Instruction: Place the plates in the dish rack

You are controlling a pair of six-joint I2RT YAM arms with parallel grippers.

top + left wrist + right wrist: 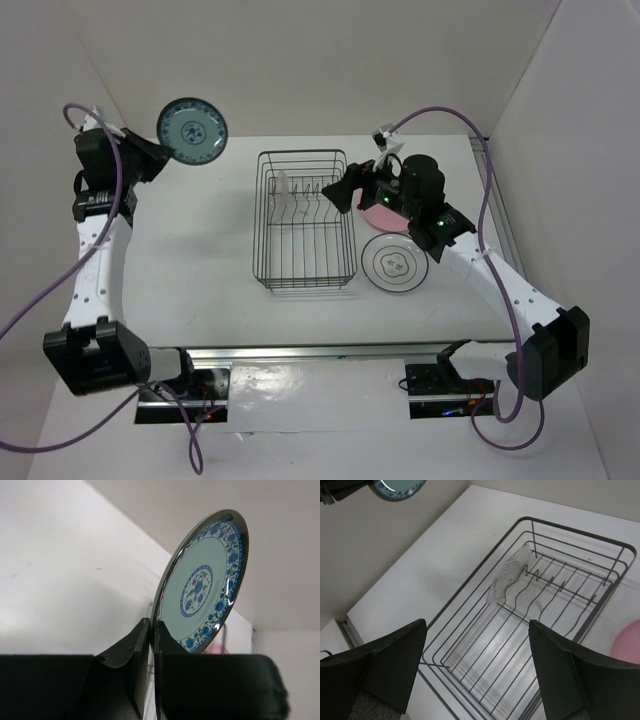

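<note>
Left wrist view: your left gripper [152,630] is clamping the round dark-teal patterned plate [202,582], likely stiff, slick and breakable, by its lower rim, upper left in the top view; your right gripper [477,652] is gaping.

Glossy teal plate [200,587] (blk wire rack [305,250])

White table [200,270], plain off-white walls [350,60] on three sides
</note>
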